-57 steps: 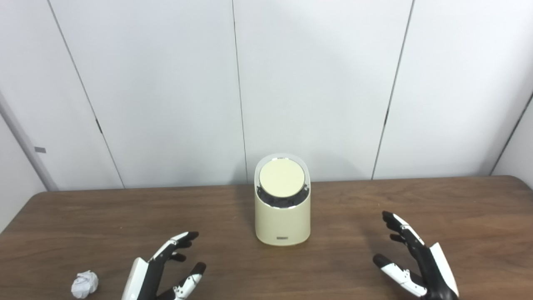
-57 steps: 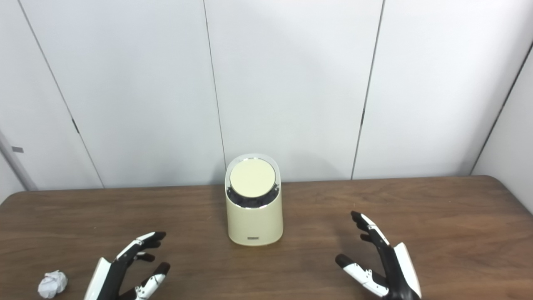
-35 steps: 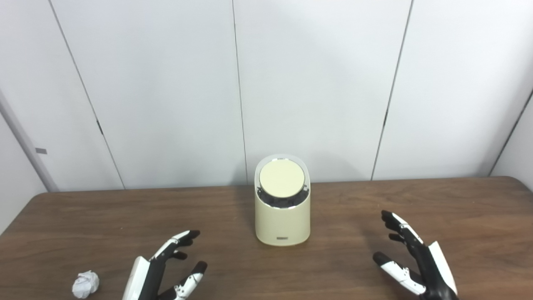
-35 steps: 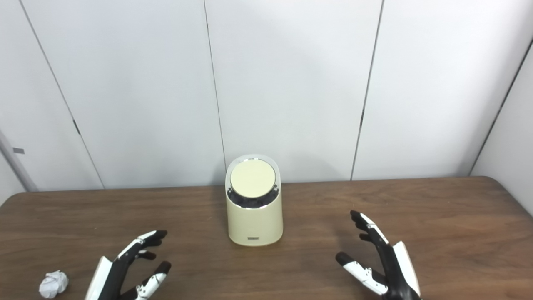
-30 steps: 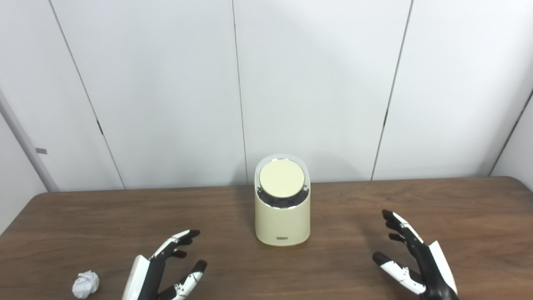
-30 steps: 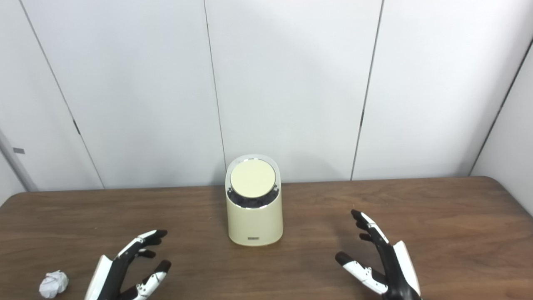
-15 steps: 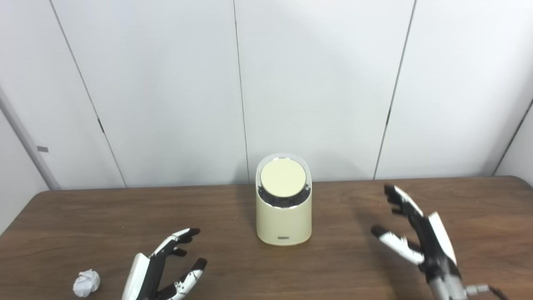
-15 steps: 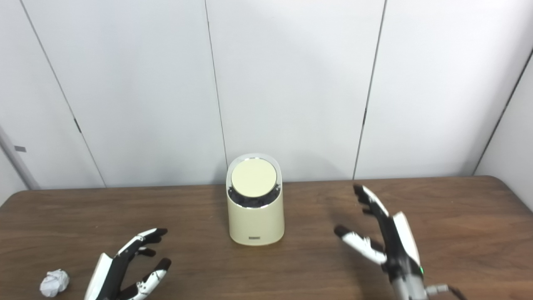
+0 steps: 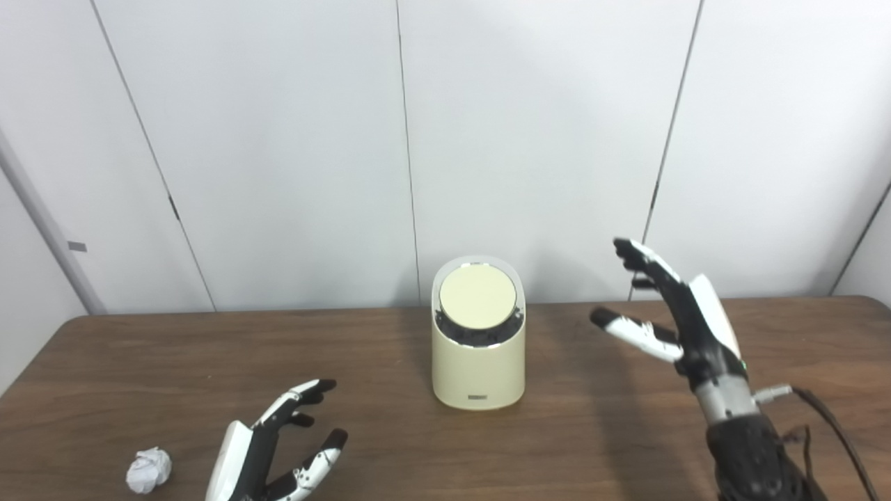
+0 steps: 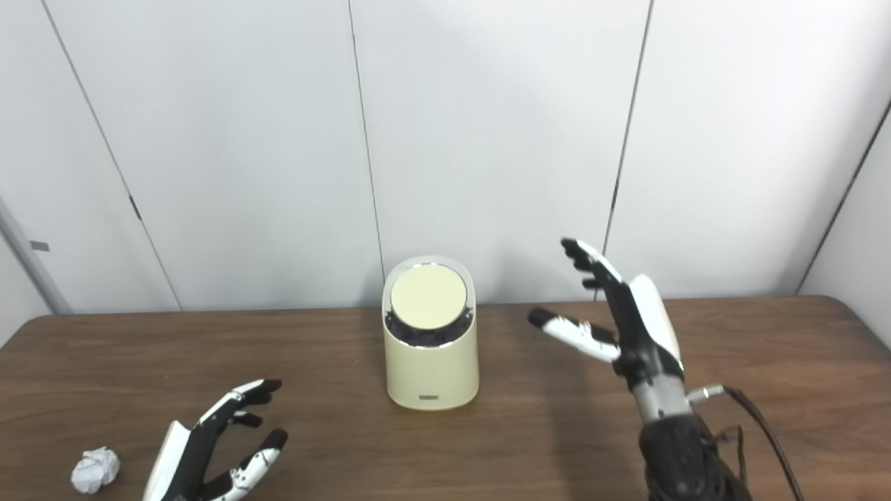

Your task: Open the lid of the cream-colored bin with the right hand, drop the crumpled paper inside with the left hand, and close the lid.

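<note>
The upright bin [image 9: 477,358] tilts its closed lid [image 9: 477,297] toward the camera; both robot hands, left [image 9: 268,452] and right [image 9: 679,316], spread empty.

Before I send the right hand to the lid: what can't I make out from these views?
- Bin interior: both views, closed lid covers it.
- Bin's small front label: too small to read.
- Left hand wrist: cut off by the bottom edge.
- Lid hinge or catch: not discernible in either view.

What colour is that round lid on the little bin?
Pale yellow-cream lid, ringed in silver; clearest in the left eye view.
</note>
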Controlling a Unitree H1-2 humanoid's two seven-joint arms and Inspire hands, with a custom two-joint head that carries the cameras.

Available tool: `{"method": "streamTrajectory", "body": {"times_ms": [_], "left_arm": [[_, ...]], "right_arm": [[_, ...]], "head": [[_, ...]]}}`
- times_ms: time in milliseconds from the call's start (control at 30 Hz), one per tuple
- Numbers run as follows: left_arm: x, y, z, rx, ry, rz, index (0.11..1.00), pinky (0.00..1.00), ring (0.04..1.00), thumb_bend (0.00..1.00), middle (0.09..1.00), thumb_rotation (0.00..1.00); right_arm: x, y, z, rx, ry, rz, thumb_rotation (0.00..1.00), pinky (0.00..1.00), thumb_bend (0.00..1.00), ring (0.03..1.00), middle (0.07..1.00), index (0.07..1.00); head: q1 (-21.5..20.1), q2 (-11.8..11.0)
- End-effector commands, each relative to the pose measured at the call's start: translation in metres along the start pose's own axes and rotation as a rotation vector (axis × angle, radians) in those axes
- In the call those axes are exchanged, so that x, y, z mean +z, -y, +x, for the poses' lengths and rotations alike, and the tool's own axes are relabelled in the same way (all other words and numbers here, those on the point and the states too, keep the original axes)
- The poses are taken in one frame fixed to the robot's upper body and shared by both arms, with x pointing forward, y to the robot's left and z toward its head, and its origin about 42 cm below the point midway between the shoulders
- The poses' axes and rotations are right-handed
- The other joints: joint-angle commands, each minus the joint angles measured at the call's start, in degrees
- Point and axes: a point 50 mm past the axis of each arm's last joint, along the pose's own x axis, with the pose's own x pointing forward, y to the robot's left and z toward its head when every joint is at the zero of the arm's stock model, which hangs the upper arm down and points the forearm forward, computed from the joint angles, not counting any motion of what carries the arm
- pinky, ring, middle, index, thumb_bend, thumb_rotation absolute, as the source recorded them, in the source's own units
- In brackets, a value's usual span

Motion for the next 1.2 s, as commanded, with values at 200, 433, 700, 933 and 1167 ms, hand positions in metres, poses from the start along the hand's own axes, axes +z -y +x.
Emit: {"method": "streamTrajectory", "body": {"times_ms": [200,433,700,933,1167], "left_arm": [[-0.004,0.007,-0.004,0.015,-0.005,-0.013,0.783,0.65,0.770,0.48,0.802,0.48],[-0.001,0.008,-0.004,0.012,-0.013,-0.015,0.786,0.66,0.775,0.49,0.806,0.48],[0.001,0.010,-0.004,0.009,-0.010,-0.017,0.787,0.66,0.774,0.49,0.807,0.48],[0.002,0.011,-0.003,0.011,-0.010,-0.022,0.785,0.66,0.771,0.49,0.805,0.48],[0.005,0.013,-0.002,0.010,-0.005,-0.026,0.787,0.65,0.771,0.50,0.806,0.49]], "right_arm": [[0.035,0.011,0.032,0.024,0.050,-0.079,0.68,0.72,1.00,0.823,0.854,0.847],[0.053,0.007,0.048,0.068,0.029,-0.134,0.64,0.66,1.00,0.801,0.853,0.839],[0.067,0.001,0.062,0.111,0.004,-0.276,0.62,0.68,1.00,0.809,0.840,0.853],[0.080,-0.004,0.069,0.125,-0.005,-0.348,0.64,0.62,1.00,0.774,0.821,0.837],[0.092,-0.009,0.077,0.166,-0.025,-0.408,0.61,0.67,1.00,0.822,0.859,0.847]], "head": [[0.0,0.0],[0.1,0.0],[0.2,0.1],[0.3,0.2],[0.2,0.2]]}}
